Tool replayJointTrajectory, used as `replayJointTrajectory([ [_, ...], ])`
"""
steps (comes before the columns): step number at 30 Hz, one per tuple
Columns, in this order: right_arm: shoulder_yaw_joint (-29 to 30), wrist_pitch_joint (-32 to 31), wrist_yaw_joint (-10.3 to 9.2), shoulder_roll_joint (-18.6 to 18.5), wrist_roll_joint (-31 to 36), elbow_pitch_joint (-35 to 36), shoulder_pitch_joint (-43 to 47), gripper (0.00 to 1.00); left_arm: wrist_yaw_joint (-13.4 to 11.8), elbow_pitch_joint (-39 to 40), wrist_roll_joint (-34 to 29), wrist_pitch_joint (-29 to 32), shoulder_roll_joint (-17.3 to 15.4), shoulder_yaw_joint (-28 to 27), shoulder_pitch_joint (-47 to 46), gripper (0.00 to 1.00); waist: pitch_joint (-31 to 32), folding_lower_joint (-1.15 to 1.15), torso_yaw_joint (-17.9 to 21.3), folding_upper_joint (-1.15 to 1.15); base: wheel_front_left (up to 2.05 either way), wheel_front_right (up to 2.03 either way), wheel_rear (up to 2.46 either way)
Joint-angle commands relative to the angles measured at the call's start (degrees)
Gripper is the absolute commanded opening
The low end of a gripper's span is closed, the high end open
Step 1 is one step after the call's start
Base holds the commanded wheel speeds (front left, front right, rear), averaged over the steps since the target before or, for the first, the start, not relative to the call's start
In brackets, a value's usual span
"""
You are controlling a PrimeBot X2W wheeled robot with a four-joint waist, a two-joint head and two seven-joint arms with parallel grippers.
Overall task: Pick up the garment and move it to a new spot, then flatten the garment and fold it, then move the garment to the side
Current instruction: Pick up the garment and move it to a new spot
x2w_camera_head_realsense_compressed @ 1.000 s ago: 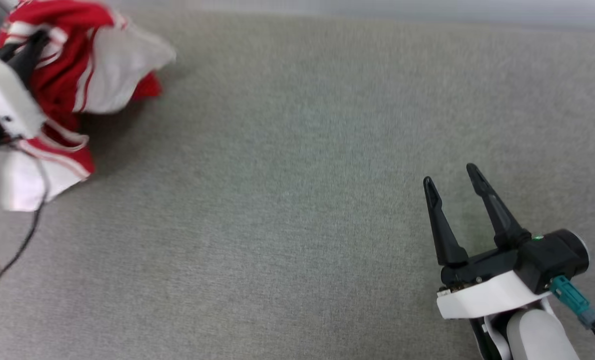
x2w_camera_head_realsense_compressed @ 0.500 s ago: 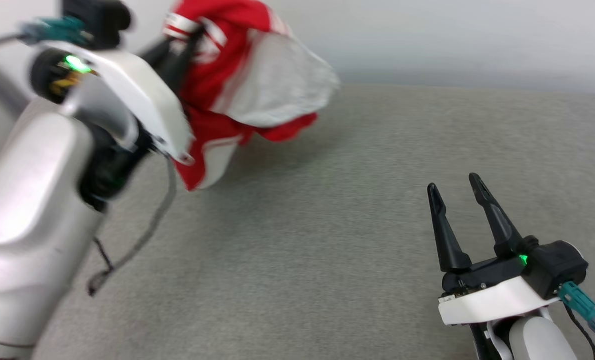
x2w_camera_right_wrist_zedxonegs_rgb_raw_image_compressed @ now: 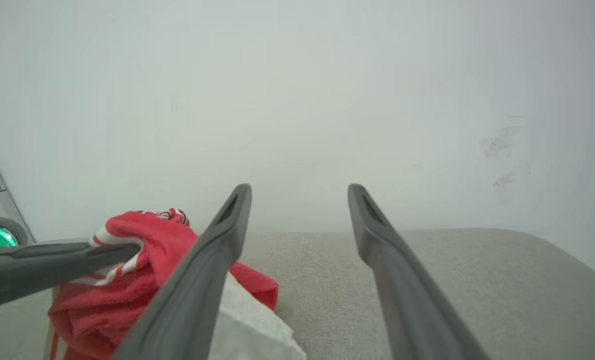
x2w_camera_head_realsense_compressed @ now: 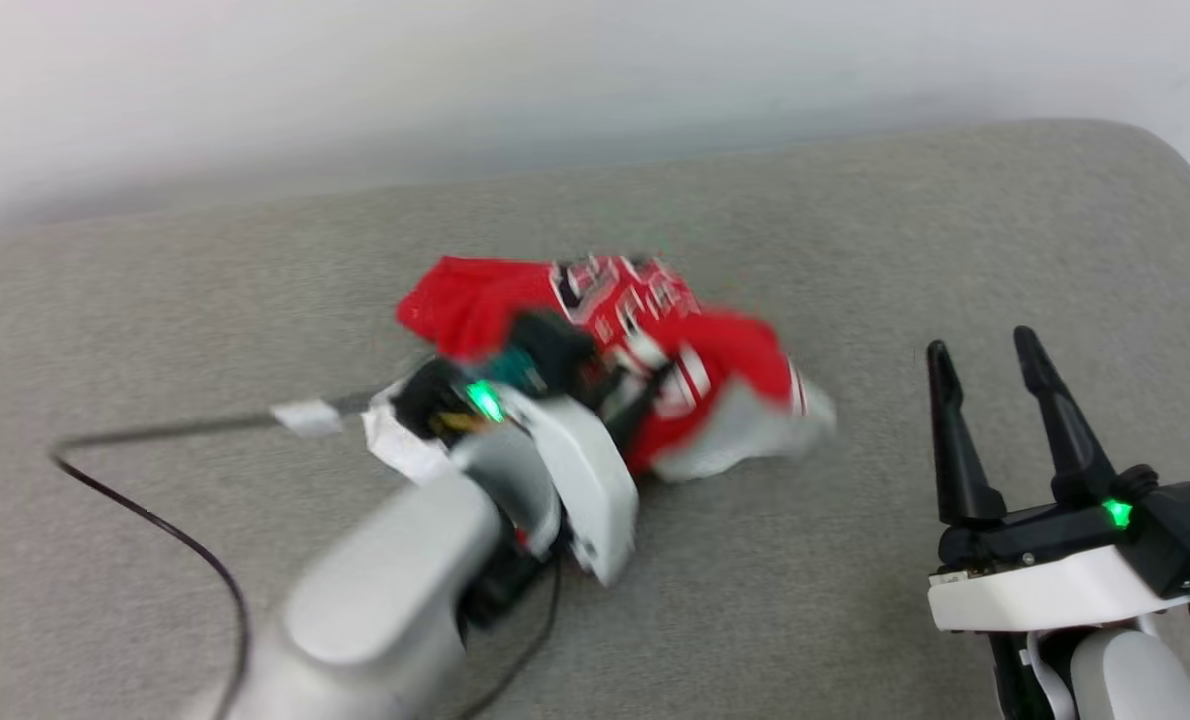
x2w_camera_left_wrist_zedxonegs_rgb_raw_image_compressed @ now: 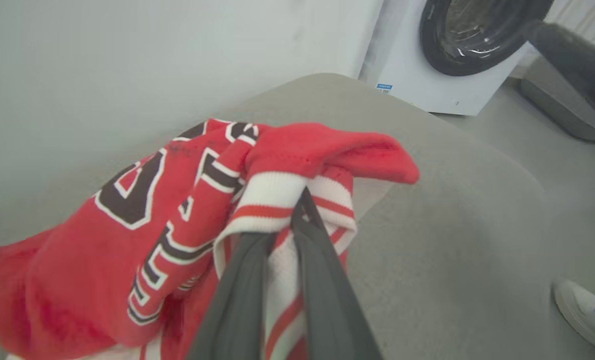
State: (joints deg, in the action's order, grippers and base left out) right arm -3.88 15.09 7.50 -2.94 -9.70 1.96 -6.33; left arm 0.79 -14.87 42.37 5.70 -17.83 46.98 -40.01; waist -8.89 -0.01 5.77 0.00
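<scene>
Where the head camera looks down on a grey fabric-covered table set against a pale wall, the robot's left arm reaches in from the lower left. It is blurred, and a black cable trails from it across the table. The left tool is sunk into the garment, and from this angle its grip is hard to read.

The left wrist view makes the grip plain. The two dark fingers are pressed almost together, pinching a band of red-and-white striped trim. The same view shows the garment's red chest up close, with black block letters outlined in white, creased so that they cannot be read. Past the table's rounded corner stands a white washing machine with a dark round door. A person's white shoe sits at the lower right edge.

The garment is carried as a crumpled bundle in the left tool over the middle of the table, mostly red. In the head view a white sleeve spills out at its right side.

The right wrist view sees the bundle from the side. The left tool's finger comes in level from the left edge into the striped trim, and white fabric hangs down beneath the red.

At the lower right of the head view, the right tool hovers near the garment without touching it. Its fingers are spread wide apart with nothing between them, as the right wrist view confirms.
</scene>
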Motion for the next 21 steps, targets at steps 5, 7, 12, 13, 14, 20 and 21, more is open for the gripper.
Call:
replayJointTrajectory([
  [5,1.2,0.1,-0.01,0.1,-0.3,0.8,0.1,1.00,1.6,-8.4,-3.5,-3.4,4.9,7.2,5.6,0.00,-1.4,0.01,2.6,0.00,0.00,0.00,0.00],
  [7,1.3,0.1,-0.01,0.1,-0.6,0.8,0.4,1.00,1.9,-11.4,-4.9,-4.6,5.8,8.9,6.3,0.56,-1.4,0.01,2.4,0.00,0.00,0.00,0.00],
  [12,1.1,0.1,-0.01,0.1,-0.4,0.3,0.9,1.00,3.0,-15.2,-4.6,-6.6,8.1,10.4,7.6,1.00,-1.0,0.01,0.6,0.00,0.00,0.00,0.00],
  [13,1.1,0.1,-0.01,0.1,-0.2,0.1,1.1,1.00,3.3,-15.5,-4.3,-7.2,8.5,10.1,7.6,1.00,-0.7,0.01,0.0,0.00,0.00,0.00,0.00],
  [14,1.1,0.1,-0.01,0.1,-0.1,0.0,1.3,1.00,3.6,-15.7,-4.2,-8.1,8.5,10.0,7.5,1.00,-0.3,0.01,-0.7,0.00,0.00,0.00,0.00],
  [20,1.7,0.1,-0.01,0.1,0.4,-0.9,2.8,1.00,2.9,-14.3,-3.3,-12.7,7.2,7.4,7.1,1.00,3.1,0.01,-5.2,0.00,0.00,0.00,0.00],
  [21,1.9,0.1,-0.01,0.1,0.4,-1.1,3.1,1.00,2.5,-13.6,-3.2,-13.7,6.6,6.7,7.1,1.00,3.8,0.01,-5.9,0.00,0.00,0.00,0.00],
])
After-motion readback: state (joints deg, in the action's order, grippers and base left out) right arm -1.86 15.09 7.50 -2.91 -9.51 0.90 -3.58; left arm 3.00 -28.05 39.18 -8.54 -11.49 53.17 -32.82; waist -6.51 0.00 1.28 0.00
